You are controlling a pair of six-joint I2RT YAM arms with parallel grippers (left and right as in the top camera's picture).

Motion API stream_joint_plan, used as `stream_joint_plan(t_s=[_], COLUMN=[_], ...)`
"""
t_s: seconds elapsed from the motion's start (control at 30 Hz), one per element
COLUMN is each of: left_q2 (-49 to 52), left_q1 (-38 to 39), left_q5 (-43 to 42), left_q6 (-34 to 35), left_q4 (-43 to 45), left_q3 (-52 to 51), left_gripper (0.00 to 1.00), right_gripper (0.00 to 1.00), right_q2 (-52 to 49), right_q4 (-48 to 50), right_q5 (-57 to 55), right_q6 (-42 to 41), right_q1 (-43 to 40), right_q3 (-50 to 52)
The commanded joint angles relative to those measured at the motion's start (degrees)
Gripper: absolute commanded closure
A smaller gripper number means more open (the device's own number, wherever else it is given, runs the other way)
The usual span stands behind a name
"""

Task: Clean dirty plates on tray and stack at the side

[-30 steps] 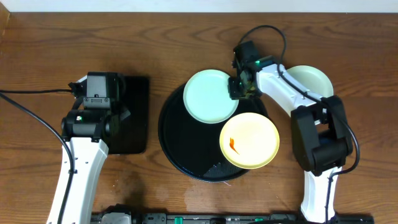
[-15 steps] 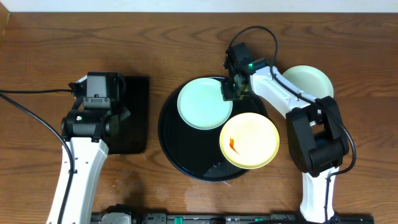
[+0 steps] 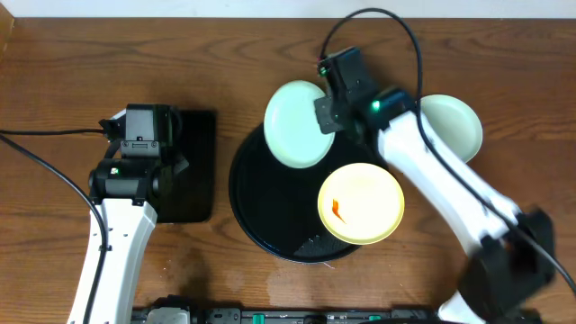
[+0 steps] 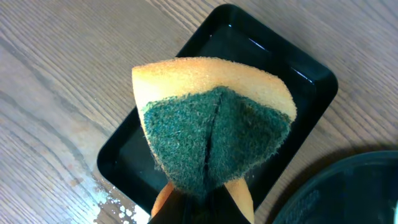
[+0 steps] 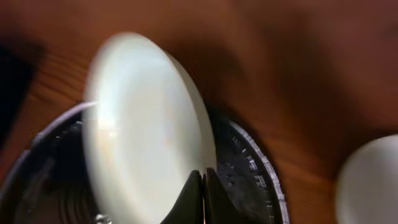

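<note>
My right gripper (image 3: 328, 117) is shut on the right rim of a pale mint plate (image 3: 295, 124). The plate is tilted and lifted over the back edge of the large round black tray (image 3: 261, 207). In the right wrist view the fingertips (image 5: 203, 180) pinch the rim of that plate (image 5: 143, 124) above the tray (image 5: 249, 174). A pale yellow plate (image 3: 362, 203) with an orange smear lies on the tray's right side. Another pale plate (image 3: 452, 122) rests on the wood at the right. My left gripper (image 4: 202, 196) is shut on a yellow-and-green sponge (image 4: 214, 124).
A small rectangular black tray (image 3: 196, 171) lies under my left gripper, seen wet in the left wrist view (image 4: 292, 68). Water drops sit on the wood by its corner (image 4: 115, 202). Black cables trail over the table at the back right and far left.
My right gripper closed on the mint plate's rim, then raised it, tilted it and carried it toward the back of the tray. The right arm swung out. The left arm stayed still.
</note>
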State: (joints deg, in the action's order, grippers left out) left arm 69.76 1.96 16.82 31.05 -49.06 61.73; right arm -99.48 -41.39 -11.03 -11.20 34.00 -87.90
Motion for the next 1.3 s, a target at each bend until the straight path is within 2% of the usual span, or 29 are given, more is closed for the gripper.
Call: stream_joint_plan(t_s=[0.0,0.2,0.27,0.37,0.43,0.47,0.5,0.57,0.6,0.87,1.0,1.1,1.27], left_q2=[0.2,0.2,0.2,0.2,0.2,0.2,0.2,0.2,0.2,0.2,0.2,0.2,0.2], left_q1=[-0.3,-0.3,-0.3,-0.3,-0.3,-0.3,-0.3,-0.3,-0.3,-0.3,-0.3,-0.3,-0.3], left_q5=[0.3,0.3,0.3,0.3,0.3,0.2,0.1,0.1,0.1,0.1,0.1,0.1,0.1], left_q6=[-0.4,-0.4,-0.4,-0.4,-0.4,-0.4,-0.4,-0.4,-0.4,-0.4,-0.4,-0.4,-0.4], left_q4=[0.0,0.0,0.0,0.0,0.0,0.0,0.0,0.0,0.0,0.0,0.0,0.0,0.0], left_q3=[0.7,0.7,0.7,0.7,0.7,0.7,0.7,0.7,0.7,0.7,0.7,0.7,0.6], left_gripper=[0.92,0.92,0.92,0.92,0.92,0.92,0.92,0.92,0.92,0.92,0.92,0.92,0.92], right_gripper=[0.98,0.99,0.99,0.98,0.88,0.79,0.69,0.37,0.32,0.29,0.33,0.34,0.32], right_q2=[2.8,3.7,3.7,3.7,3.5,3.1,2.8,1.5,0.7,-9.9,-14.8,-17.7,-20.8], right_q4=[-1.1,-2.1,-2.3,-3.5,-4.8,-5.7,-6.4,-7.3,-7.8,-9.7,-9.2,-9.1,-8.9], right_q5=[-16.5,-33.1,-33.8,-29.0,-22.4,-16.7,-12.1,-1.6,2.6,24.8,39.3,42.5,51.0], right_q6=[3.2,8.6,8.0,2.0,-2.5,-5.3,-6.7,-7.2,-7.2,-2.1,2.7,3.3,9.9], right_q1=[5.3,13.2,14.6,13.4,10.7,8.0,5.7,0.3,-2.0,-16.2,-20.9,-23.7,-26.3], right_q3=[-0.3,-0.3,-0.3,-0.3,-0.3,-0.3,-0.3,-0.2,-0.2,-0.2,-0.2,-0.2,-0.2])
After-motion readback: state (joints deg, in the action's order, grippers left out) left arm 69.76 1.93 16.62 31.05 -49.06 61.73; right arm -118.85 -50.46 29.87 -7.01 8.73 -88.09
